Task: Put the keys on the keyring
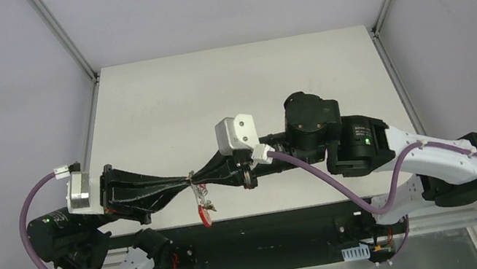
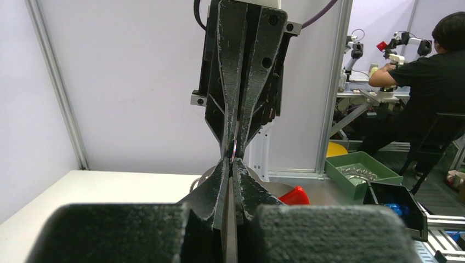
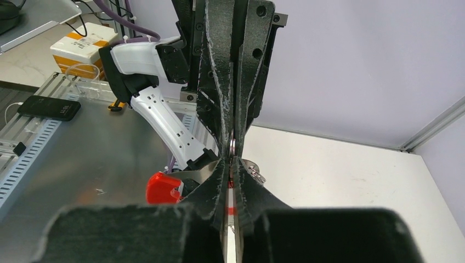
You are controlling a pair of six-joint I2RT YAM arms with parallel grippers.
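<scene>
I have both arms meeting tip to tip above the near edge of the table point(image 1: 212, 87). The left gripper point(image 1: 183, 182) is pressed fully closed, and the right gripper point(image 1: 204, 176) is closed too. The 2 pairs of fingers pinch the thin metal keyring point(image 2: 234, 149) from opposite sides. The keys point(image 1: 204, 201) hang in a small cluster just below that meeting point, off the table. A red loop point(image 1: 205, 219) dangles under them. Which key sits where on the ring, I cannot tell.

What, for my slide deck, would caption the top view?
Left gripper and right gripper meet, jaws shut on the keyring, keys dangling below.
</scene>
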